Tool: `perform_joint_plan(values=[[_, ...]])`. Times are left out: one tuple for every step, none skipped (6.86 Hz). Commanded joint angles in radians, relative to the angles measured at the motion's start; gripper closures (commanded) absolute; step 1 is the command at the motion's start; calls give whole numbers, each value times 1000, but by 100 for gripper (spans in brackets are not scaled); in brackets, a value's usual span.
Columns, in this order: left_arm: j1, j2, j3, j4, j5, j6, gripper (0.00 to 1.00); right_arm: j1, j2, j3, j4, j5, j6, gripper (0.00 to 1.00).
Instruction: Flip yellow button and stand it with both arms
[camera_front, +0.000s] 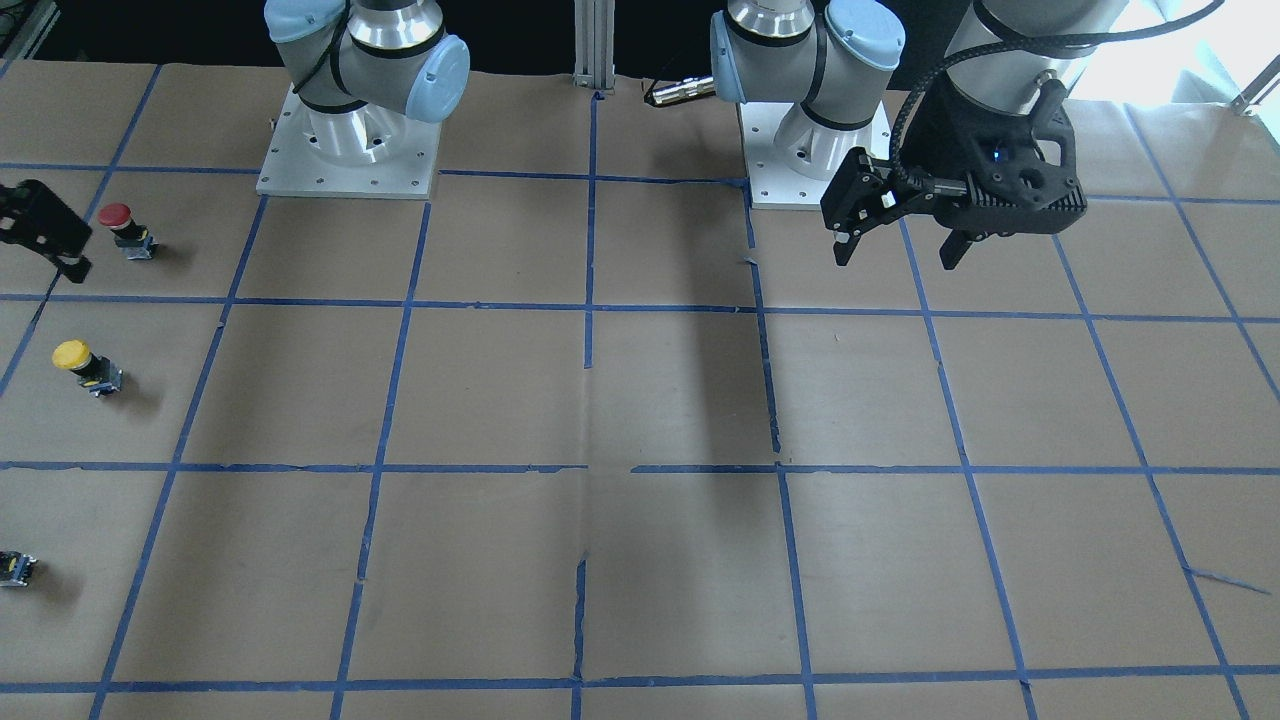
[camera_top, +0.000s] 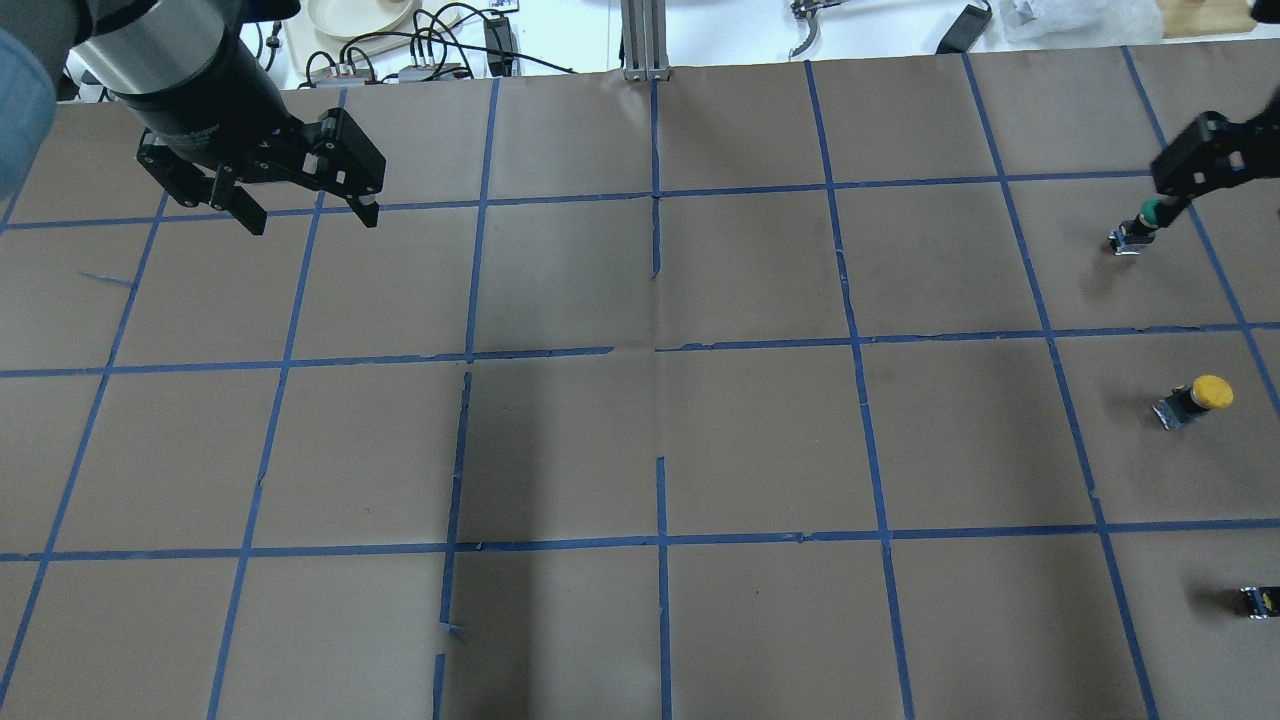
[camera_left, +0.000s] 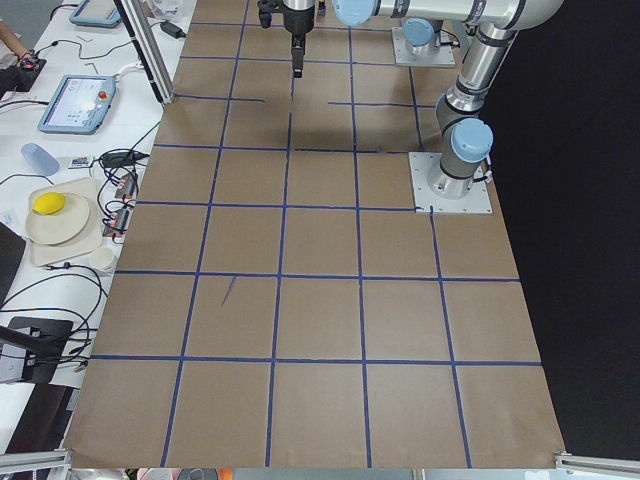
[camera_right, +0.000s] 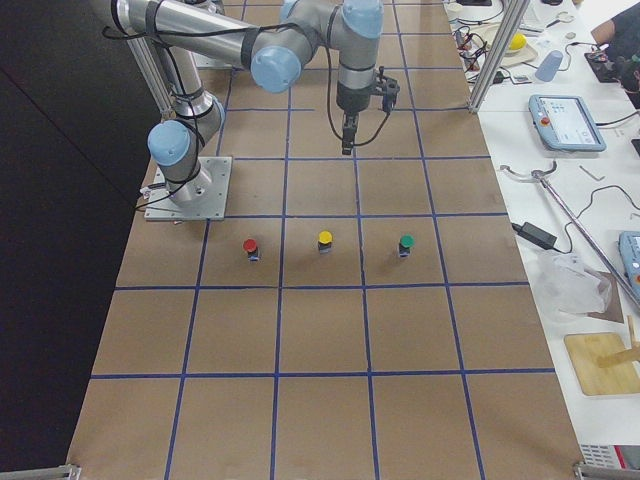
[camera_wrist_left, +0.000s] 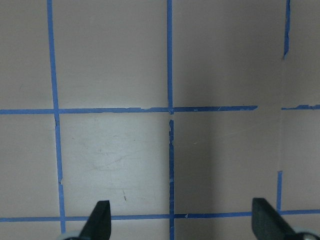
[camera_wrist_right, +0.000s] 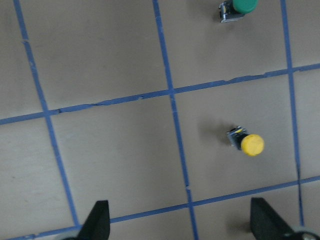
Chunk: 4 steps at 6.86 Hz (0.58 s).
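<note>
A: Yellow button (camera_front: 85, 365) – where?
B: On the brown paper (camera_front: 500, 400) at the robot's right end, btw. the red button (camera_front: 120, 222) and the green button (camera_right: 405, 243), touching neither.
A: R gripper (camera_wrist_right: 182, 220)?
B: Hovering near it – fingers spread, holding nothing.
A: L gripper (camera_front: 897, 255)?
B: Well apart, spread wide, nothing in it.
</note>
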Motion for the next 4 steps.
perform_joint_plan(values=[[0, -4, 1, -3, -2, 1, 0, 282, 1, -4, 44, -22, 352, 0], [0, -4, 1, -3, -4, 1, 0, 320, -2, -4, 71, -1, 367, 0], [0, -4, 4, -5, -2, 1, 0, 316, -17, -6, 74, 2, 369, 0], [0, -4, 6, -8, 2, -2, 0, 317, -25, -7, 75, 8, 369, 0]])
